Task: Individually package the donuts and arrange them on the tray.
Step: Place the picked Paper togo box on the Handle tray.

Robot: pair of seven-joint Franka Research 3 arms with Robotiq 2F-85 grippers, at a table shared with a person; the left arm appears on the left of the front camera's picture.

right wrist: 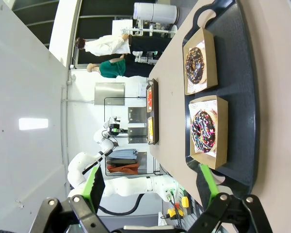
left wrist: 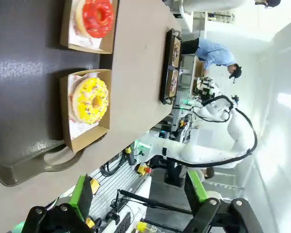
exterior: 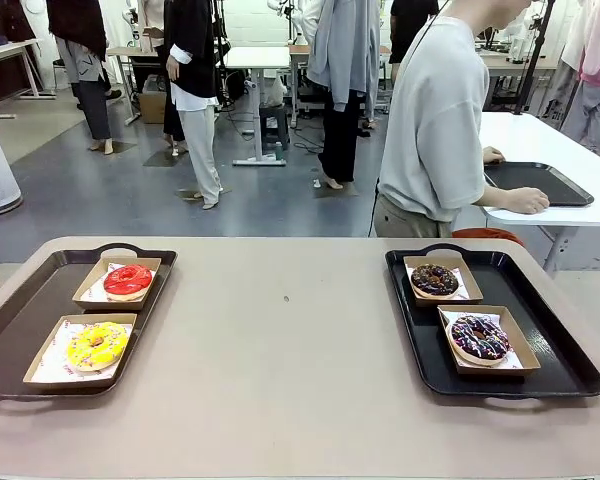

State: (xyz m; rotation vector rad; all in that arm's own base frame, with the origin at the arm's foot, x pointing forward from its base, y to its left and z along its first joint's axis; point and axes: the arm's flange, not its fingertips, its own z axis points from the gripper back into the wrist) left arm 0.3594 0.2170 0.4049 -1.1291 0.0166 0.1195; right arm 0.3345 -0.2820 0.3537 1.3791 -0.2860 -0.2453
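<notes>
Four donuts lie each in its own open cardboard box lined with paper. The red donut and the yellow donut sit on the brown left tray. The chocolate donut and the purple sprinkled donut sit on the black right tray. My left gripper hangs open off the table's near edge, short of the yellow donut and the red donut. My right gripper is open too, short of the purple donut and the chocolate donut.
A person stands at the far side, turned away, with both hands at a black tray on a white table behind. Bare beige tabletop lies between the two trays. Other people stand farther back.
</notes>
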